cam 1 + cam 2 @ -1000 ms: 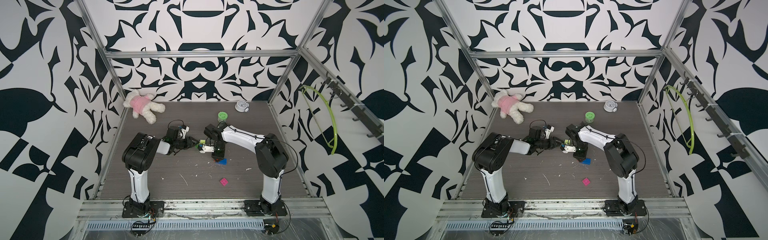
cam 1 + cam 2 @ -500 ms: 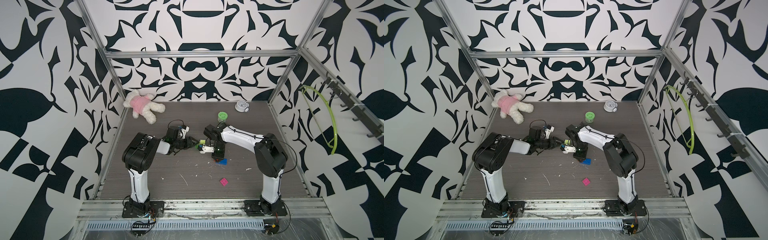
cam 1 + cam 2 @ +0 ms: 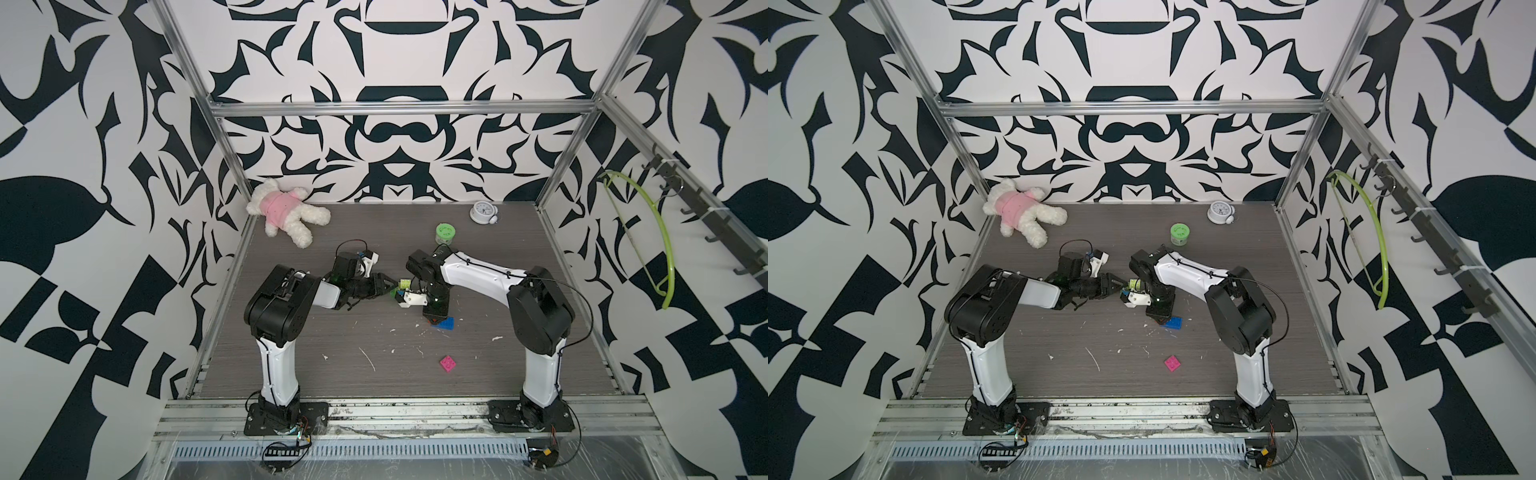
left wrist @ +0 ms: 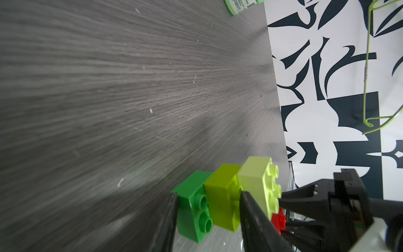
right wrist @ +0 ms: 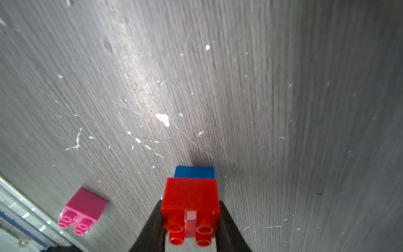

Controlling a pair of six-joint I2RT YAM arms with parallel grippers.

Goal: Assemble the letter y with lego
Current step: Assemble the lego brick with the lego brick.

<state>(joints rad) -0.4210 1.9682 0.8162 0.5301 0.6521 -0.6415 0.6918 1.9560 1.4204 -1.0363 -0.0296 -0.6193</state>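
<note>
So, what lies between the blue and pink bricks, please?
Only bare, flecked tabletop separates the blue brick from the pink brick, in both top views.

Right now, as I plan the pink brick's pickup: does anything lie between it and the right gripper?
Nothing visible does: only bare table with small white flecks separates the pink brick from the right gripper. However, its jaws are shut on the red brick, right by the blue brick.

Plush toy (image 3: 286,210) back-left corner; clock (image 3: 482,212) back right, tub (image 3: 445,232) before it; long brick (image 3: 446,324) centre, square brick (image 3: 448,363) nearer front.
</note>
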